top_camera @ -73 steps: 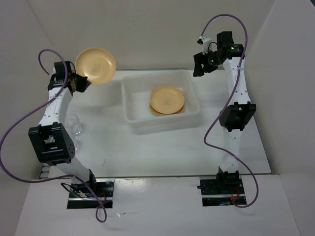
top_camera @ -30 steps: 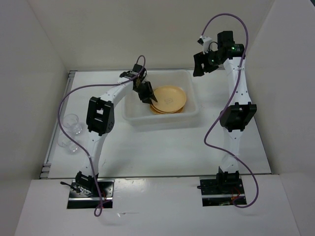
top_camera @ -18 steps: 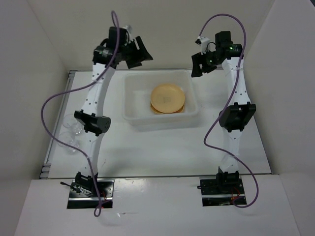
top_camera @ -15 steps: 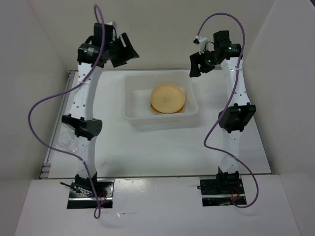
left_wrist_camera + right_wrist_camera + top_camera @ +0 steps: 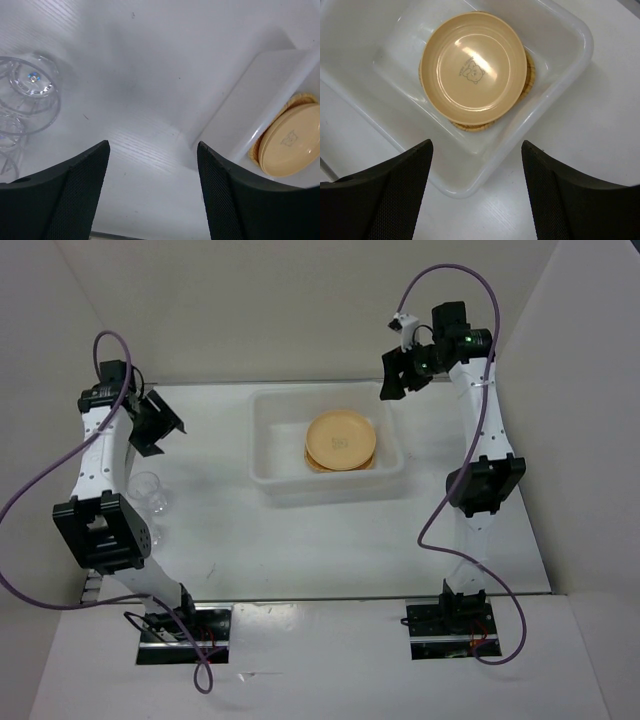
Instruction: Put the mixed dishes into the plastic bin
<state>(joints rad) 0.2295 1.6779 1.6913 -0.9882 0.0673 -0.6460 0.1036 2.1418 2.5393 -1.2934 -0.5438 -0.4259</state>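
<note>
The plastic bin (image 5: 270, 455) stands mid-table. Inside it lies a round tan plate (image 5: 341, 438) with a faint bear mark (image 5: 471, 70), stacked on another plate and on an orange woven plate whose edge (image 5: 470, 125) peeks out below. Two clear cups (image 5: 150, 490) stand at the table's left; the left wrist view shows one cup (image 5: 32, 87) and part of the other cup (image 5: 7, 137). My left gripper (image 5: 160, 428) hangs open and empty above the table between cups and bin (image 5: 260, 95). My right gripper (image 5: 388, 378) is open and empty, high over the bin's far right corner (image 5: 555, 95).
White walls close in the table at the back and on both sides. A metal rail (image 5: 95, 575) runs along the left edge beside the cups. The left arm's elbow (image 5: 100, 530) hangs near the cups.
The left gripper opened and left the plate in the bin, swung up, then left and down to near the cups. The right gripper edged slightly left.
</note>
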